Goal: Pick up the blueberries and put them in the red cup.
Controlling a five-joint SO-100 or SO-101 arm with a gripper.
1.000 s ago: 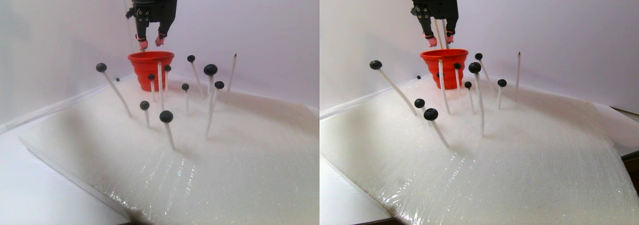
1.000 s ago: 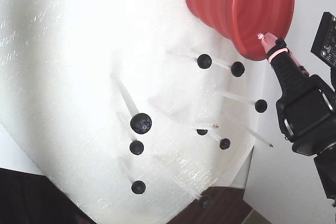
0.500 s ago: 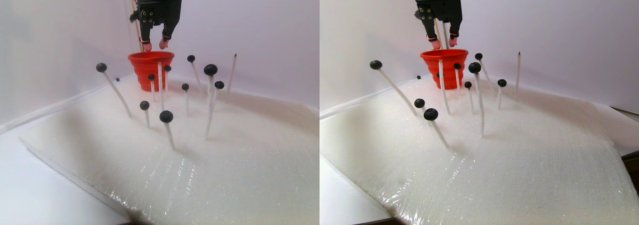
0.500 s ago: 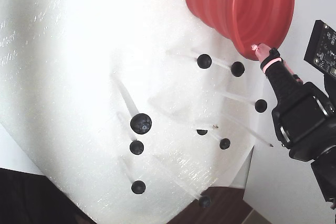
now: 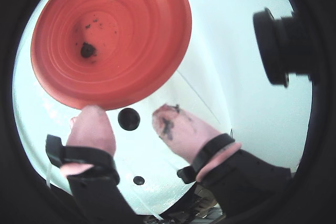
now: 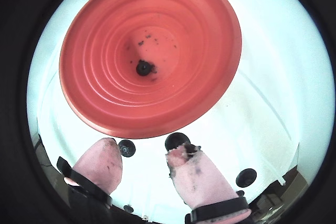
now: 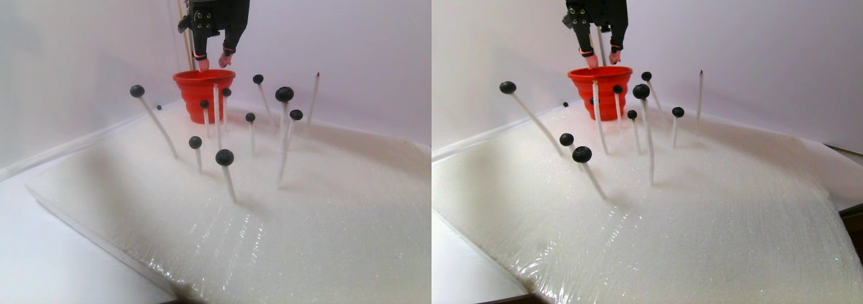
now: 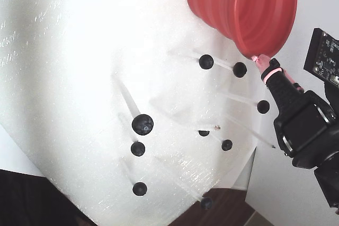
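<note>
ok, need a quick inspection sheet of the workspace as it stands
Surface: white foam pad under clear film, on a white table.
Job's things: red cup upright at the far end, one dark berry and crumbs at its bottom; blueberries on white sticks stuck in the foam; some sticks bare.
Clutter: nothing seen.
Hand: hand above the cup's rim, open, empty; pink tips stained dark.
Cables: a bit of dark cable at the top of the hand.
Surroundings: plain white walls; dark edge beyond the table.
</note>
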